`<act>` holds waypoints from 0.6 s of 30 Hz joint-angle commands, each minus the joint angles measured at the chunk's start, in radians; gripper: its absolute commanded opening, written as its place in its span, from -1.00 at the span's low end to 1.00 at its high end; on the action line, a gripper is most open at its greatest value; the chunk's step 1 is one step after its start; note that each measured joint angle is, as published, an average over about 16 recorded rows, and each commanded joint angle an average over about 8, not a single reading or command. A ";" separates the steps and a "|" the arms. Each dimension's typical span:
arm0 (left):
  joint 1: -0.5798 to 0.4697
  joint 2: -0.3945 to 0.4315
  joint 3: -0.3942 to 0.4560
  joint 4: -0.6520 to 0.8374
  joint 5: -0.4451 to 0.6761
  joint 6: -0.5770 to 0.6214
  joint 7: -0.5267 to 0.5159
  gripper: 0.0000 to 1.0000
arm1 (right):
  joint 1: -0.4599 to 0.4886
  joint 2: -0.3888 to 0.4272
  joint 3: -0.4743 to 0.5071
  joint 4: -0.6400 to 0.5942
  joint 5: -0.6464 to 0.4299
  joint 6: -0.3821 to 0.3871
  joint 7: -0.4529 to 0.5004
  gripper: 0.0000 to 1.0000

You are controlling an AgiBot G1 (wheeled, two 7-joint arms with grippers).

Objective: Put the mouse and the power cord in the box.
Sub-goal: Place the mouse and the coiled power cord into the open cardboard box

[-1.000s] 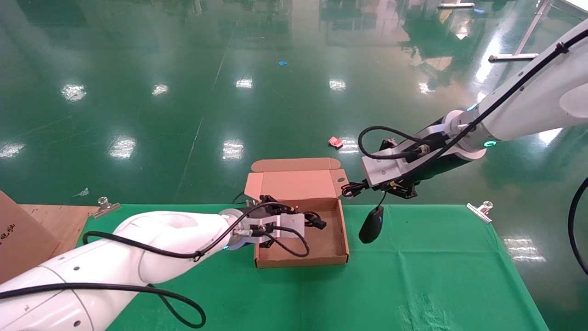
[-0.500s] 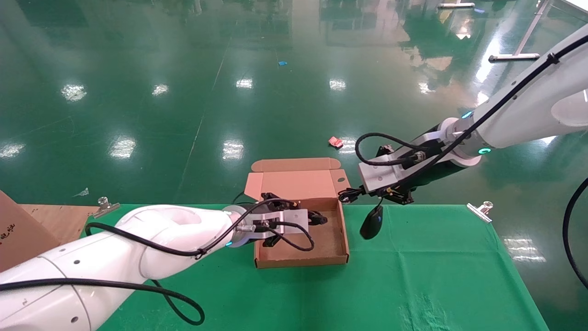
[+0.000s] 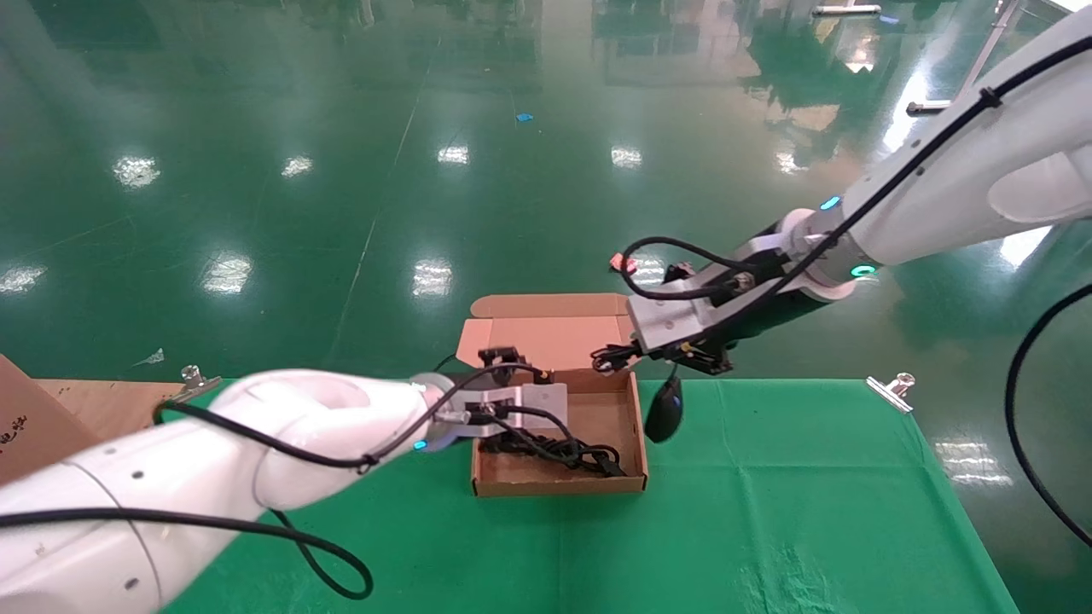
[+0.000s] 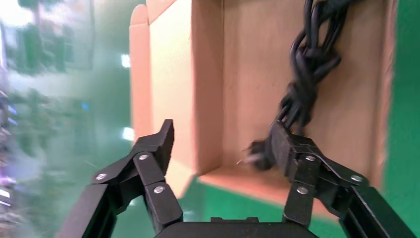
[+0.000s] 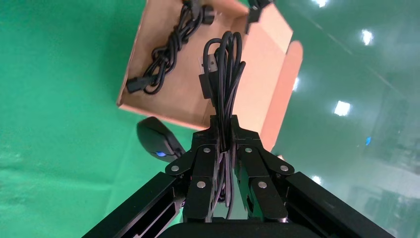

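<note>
1. Since a second ago, the power cord (image 3: 559, 449) has dropped from the left gripper (image 3: 512, 401) and now lies along the near part of the box (image 3: 636, 418) floor, while the right gripper (image 3: 627, 354) has carried its load leftward toward the box's right wall.
2. Left gripper's fingers (image 4: 158, 148) are spread wide and empty above the box's left side; the plug end of the cord (image 4: 302, 74) lies just beside one fingertip, not gripped.
3. Right gripper (image 5: 225, 134) is clenched on the bundled thin wire (image 5: 223, 69) of the mouse (image 3: 664, 411), which dangles just outside the box's right wall, above the green tablecloth (image 3: 810, 512).
4. By my judgement, half is done: cord in, mouse still to be brought over the wall and let go.
</note>
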 commanded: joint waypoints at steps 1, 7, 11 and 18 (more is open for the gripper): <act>-0.011 -0.002 0.009 0.002 0.000 0.000 0.028 1.00 | -0.001 -0.002 -0.002 0.018 0.005 -0.001 0.013 -1.00; -0.053 -0.109 -0.027 0.004 -0.107 0.066 0.122 1.00 | -0.032 -0.009 -0.031 0.104 0.022 0.059 0.064 -1.00; -0.078 -0.237 -0.062 -0.080 -0.204 0.146 0.207 1.00 | -0.067 -0.012 -0.059 0.172 0.038 0.154 0.101 -1.00; -0.087 -0.454 -0.152 -0.195 -0.412 0.276 0.408 1.00 | -0.152 -0.015 -0.127 0.285 0.075 0.372 0.152 -1.00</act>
